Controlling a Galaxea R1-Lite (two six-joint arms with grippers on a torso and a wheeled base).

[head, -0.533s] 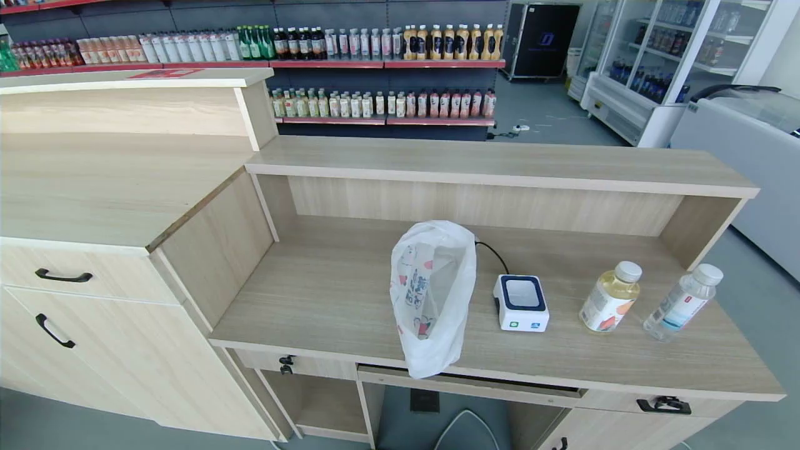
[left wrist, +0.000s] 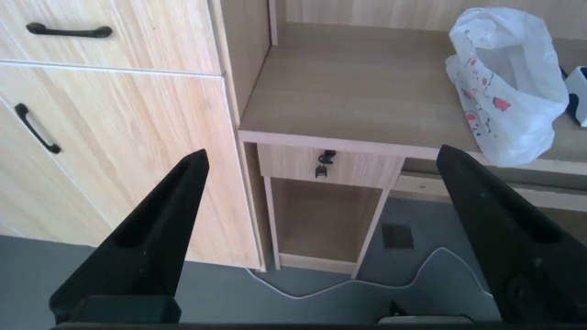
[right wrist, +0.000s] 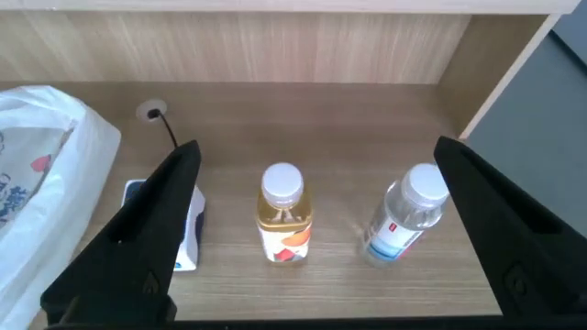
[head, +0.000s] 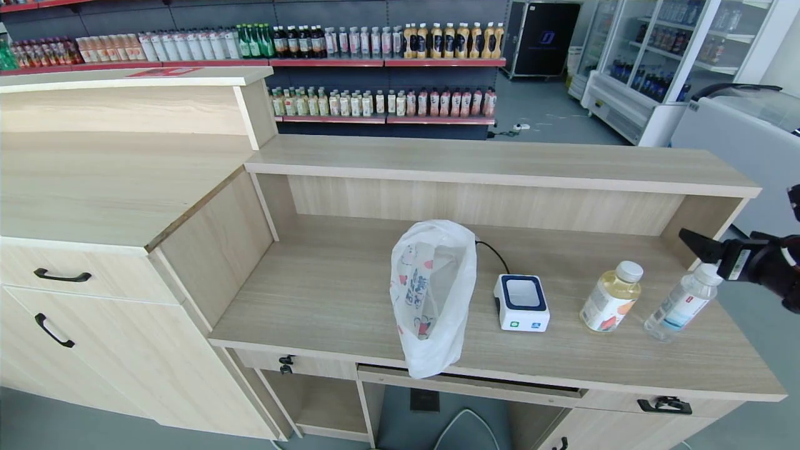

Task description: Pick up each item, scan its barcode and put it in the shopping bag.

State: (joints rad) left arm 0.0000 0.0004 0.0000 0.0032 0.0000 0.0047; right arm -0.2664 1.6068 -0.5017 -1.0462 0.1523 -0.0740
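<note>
Bottles are standing upright at the bench's (head: 350, 294) right end, yellow bottle (head: 610, 297) beside clear bottle (head: 682, 303); right end effector (right wrist: 316, 151) is hovering above them, spread wide, nearer; left end effector (left wrist: 321, 156) is hanging released, well apart.

The left hand (left wrist: 323, 151) has two matte black fingers (left wrist: 138, 247), flat-sided wedges that are broad at the base and taper to blunt tips. The right hand (right wrist: 316, 145) has the same black wedge-shaped pair. In the head view, the right arm (head: 772, 269) is black, with a pale band (head: 737, 264) across the wrist.
</note>
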